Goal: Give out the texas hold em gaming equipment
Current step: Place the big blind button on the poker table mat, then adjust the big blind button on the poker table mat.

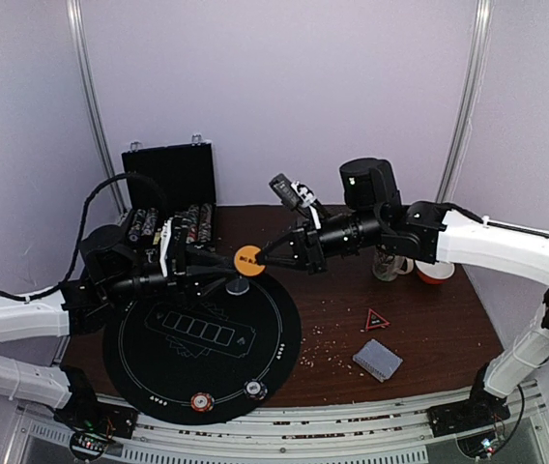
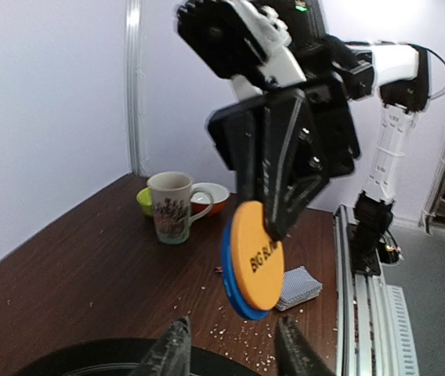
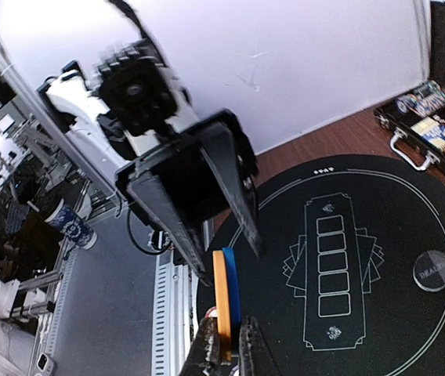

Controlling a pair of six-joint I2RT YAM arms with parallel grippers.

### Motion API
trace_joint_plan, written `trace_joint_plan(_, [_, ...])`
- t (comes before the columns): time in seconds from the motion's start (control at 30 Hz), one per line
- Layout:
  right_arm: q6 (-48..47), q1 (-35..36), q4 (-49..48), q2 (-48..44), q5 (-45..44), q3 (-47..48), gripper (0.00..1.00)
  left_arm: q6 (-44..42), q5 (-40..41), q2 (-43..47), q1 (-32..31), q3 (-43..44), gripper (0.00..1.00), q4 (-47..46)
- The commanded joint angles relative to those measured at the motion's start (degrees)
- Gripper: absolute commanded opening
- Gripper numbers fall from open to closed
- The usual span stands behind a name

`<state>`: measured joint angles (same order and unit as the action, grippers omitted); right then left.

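Overhead view: soft even light from above, pale walls bright, dark table and black mat swallow detail. Shadows faint. Picture slightly grainy, wall rails lean inward toward edges.

My left wrist view: bright, flat light. orange disc sharp, lettering readable. My left fingers blurred at bottom edge, mug a little soft.

My right wrist view: wall near blown white, my left arm dark and smeared, mat print crisp, far left background out of focus.

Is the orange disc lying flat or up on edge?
On edge, in the air: the right hand pinches the orange disc with a blue disc against it.
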<state>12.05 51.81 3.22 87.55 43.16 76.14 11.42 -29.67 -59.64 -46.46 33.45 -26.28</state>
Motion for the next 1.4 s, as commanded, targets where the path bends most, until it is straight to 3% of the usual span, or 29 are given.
trace_joint_plan(0.0, [9.7,-2.6,-6.0,3.2,-6.6,-3.9,0.00,-8.5,11.9,2.5,1.3,0.1,0.50,9.6])
trace_joint_plan(0.07, [13.7,-2.7,-6.6,5.6,-8.8,-5.2,0.00,-12.0,19.3,2.9,1.3,0.6,0.61,14.0])
trace_joint_plan(0.17, [21.3,-2.7,-8.3,10.4,-8.9,-6.6,0.00,-16.3,23.7,3.5,1.4,2.2,0.68,19.8])
trace_joint_plan(0.27, [27.6,-2.0,-12.1,16.3,-7.3,-7.6,0.00,-19.7,23.5,4.4,1.4,3.3,0.74,23.5])
trace_joint_plan(0.6, [25.8,-1.9,0.2,27.9,-10.0,-4.5,0.00,-20.9,19.8,2.3,1.4,5.1,0.80,27.7])
trace_joint_plan(0.97, [19.2,-3.5,21.0,27.8,-28.7,1.0,0.26,-21.7,19.9,1.4,1.4,6.4,0.80,28.4])
trace_joint_plan(1.13, [15.5,-2.5,25.0,27.7,-31.5,5.5,0.38,-22.0,19.6,1.4,1.4,6.9,0.80,28.7])
trace_joint_plan(1.2, [11.6,-0.2,25.8,27.9,-32.0,8.6,0.47,-22.2,19.6,1.7,1.4,6.9,0.80,28.7])
trace_joint_plan(1.3, [8.8,3.0,25.1,29.5,-31.9,12.2,0.67,-22.3,20.0,2.6,1.4,6.7,0.81,28.5])
trace_joint_plan(1.37, [8.2,4.3,26.8,31.9,-34.8,14.5,0.72,-22.2,21.1,3.5,1.3,6.5,0.81,28.2])
